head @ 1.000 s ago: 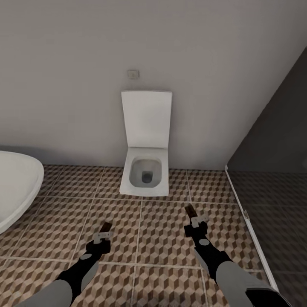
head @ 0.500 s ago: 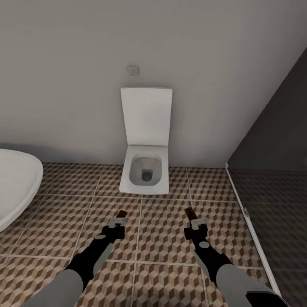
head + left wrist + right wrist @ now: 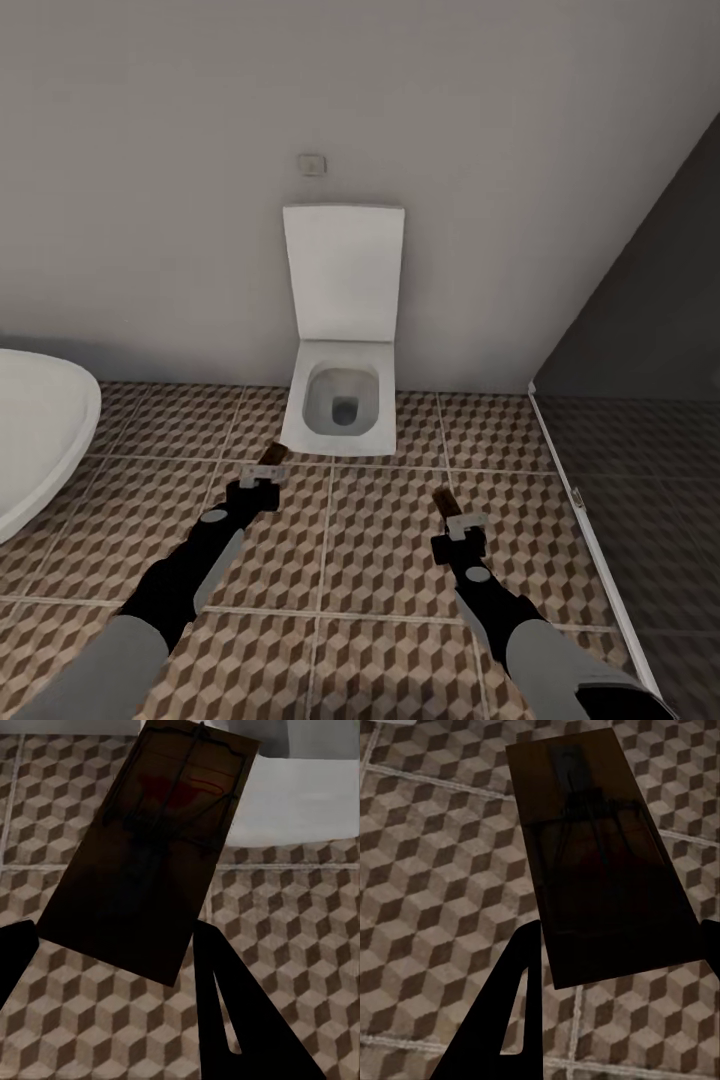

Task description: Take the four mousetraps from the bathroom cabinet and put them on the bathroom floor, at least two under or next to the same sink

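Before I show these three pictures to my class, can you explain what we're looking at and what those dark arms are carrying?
This is a simulated two-armed robot in a bathroom. The big picture looks down from its head: a toilet, the edge of a bathtub and a patterned tile floor. The other two come from cameras near each pincer. The left pincer grips a mousetrap, a small brown board with wire parts, held above the floor near the toilet's base. The right pincer grips a second mousetrap above open tiles.
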You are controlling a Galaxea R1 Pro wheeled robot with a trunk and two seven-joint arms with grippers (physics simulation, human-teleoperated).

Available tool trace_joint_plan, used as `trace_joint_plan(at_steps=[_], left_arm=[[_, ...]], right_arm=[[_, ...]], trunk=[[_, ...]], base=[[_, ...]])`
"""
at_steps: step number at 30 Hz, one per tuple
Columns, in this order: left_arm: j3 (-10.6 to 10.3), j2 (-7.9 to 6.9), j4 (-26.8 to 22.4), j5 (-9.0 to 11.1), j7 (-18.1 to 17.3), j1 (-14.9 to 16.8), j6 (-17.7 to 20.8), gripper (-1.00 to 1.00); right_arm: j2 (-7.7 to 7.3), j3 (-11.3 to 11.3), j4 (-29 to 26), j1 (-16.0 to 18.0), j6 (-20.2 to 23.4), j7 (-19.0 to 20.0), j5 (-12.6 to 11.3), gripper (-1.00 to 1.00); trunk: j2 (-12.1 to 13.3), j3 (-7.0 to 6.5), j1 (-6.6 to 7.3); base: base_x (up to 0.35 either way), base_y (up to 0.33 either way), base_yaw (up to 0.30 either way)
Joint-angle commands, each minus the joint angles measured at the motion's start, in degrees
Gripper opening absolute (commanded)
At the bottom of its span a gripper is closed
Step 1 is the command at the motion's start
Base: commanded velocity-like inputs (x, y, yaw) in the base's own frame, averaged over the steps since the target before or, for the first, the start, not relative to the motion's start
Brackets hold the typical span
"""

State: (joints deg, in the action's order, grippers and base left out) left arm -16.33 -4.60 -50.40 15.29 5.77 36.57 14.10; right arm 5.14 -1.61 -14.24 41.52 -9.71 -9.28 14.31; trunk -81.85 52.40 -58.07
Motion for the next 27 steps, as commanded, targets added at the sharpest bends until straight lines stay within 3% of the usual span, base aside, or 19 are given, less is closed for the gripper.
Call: trace_joint_plan(at_steps=[1, 5, 9, 11, 16, 27], left_arm=[[-0.36, -0.24, -0.32, 0.45, 0.74, 0.02, 0.27, -1.00], [-0.38, -0.40, -0.55, 0.49, 0.74, 0.00, 0.31, -1.00], [-0.44, -0.40, -0.39, 0.46, 0.74, -0.06, 0.32, -1.00], [-0.44, -0.40, -0.14, 0.45, 0.74, -0.07, 0.32, -1.00], [-0.58, -0.11, 1.54, 0.53, 0.75, -0.09, 0.23, -1.00], [-0.68, -0.06, 1.62, 0.62, 0.74, -0.09, 0.23, -1.00]], right_arm=[[0.08, -0.24, -0.10, 0.52, 1.19, -0.22, 0.35, -1.00], [0.75, -0.35, -1.08, 3.85, 7.24, -0.16, 0.17, -1.00], [2.59, -0.47, -1.53, 6.76, 10.88, -0.13, -0.02, -1.00], [2.88, -0.48, -1.58, 7.07, 11.19, -0.13, -0.04, -1.00], [3.39, -0.60, -1.74, 7.54, 11.12, 5.25, -0.04, -1.00], [3.38, -0.26, -1.76, 7.53, 9.05, 6.28, 0.11, -1.00]], trunk=[[-0.02, 0.04, 0.00], [-0.02, 0.04, 0.00], [-0.02, 0.04, 0.00], [-0.02, 0.04, 0.00], [-0.02, 0.04, 0.00], [-0.02, 0.04, 0.00]], base=[[0.000, 0.000, 0.000], [0.000, 0.000, 0.000], [0.000, 0.000, 0.000], [0.000, 0.000, 0.000], [0.000, 0.000, 0.000], [0.000, 0.000, 0.000]])
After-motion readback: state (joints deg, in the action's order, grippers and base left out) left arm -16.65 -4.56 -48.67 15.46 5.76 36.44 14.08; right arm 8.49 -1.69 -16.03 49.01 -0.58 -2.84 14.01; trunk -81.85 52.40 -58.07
